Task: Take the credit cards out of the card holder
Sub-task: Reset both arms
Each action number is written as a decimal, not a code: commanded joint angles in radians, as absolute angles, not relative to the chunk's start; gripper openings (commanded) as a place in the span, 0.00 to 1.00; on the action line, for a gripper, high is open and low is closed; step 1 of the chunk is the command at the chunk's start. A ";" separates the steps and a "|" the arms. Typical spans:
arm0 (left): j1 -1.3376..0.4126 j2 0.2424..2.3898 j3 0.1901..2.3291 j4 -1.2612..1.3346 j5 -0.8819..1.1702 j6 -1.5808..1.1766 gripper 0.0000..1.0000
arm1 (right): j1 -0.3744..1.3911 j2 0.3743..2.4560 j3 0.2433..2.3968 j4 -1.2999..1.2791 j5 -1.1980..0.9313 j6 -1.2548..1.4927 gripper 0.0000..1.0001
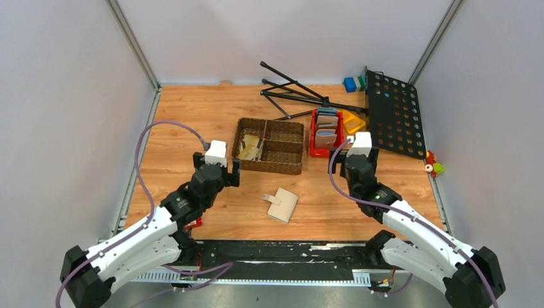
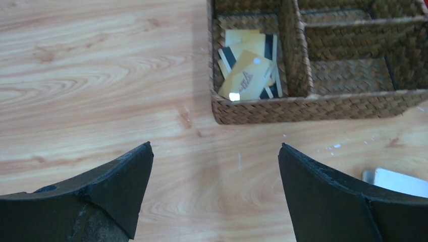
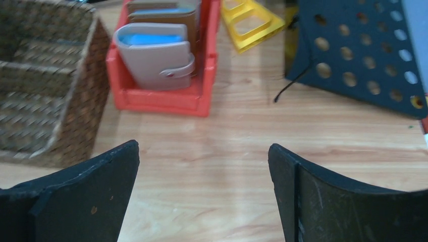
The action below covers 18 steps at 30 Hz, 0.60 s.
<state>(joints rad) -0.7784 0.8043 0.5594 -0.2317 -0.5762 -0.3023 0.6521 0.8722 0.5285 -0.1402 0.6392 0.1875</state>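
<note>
Left wrist view shows the credit cards (image 2: 248, 71) in the basket (image 2: 303, 108), the card holder (image 1: 282, 205) apart on the table (image 1: 192, 115), my left gripper (image 2: 216, 154) and right gripper (image 3: 203, 151) wide and empty: extraction judged complete.

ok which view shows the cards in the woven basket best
The left wrist view: the tan-gold and whitish flat cards lie sharp in a compartment of the brown woven basket. The top external view shows them small and indistinct. The right wrist view catches only part of the basket, no cards.

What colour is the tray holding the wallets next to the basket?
Red. The tray shows best in the right wrist view.
</note>
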 commanded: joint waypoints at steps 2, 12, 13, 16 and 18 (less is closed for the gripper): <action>-0.683 0.671 0.363 0.169 -0.625 -0.066 1.00 | 0.432 0.822 0.482 0.056 0.500 0.099 0.97; -0.337 0.767 0.192 0.504 -0.542 -0.005 1.00 | 0.193 0.850 0.240 0.502 0.318 -0.052 1.00; -0.315 0.802 0.186 0.532 -0.514 -0.002 1.00 | 0.189 0.879 0.244 0.510 0.331 -0.048 1.00; -0.228 0.920 0.126 0.719 -0.409 -0.002 1.00 | 0.180 0.996 0.202 0.687 0.368 -0.061 1.00; -0.143 1.029 0.081 0.949 -0.334 -0.010 1.00 | 0.146 1.092 0.185 0.793 0.362 -0.060 1.00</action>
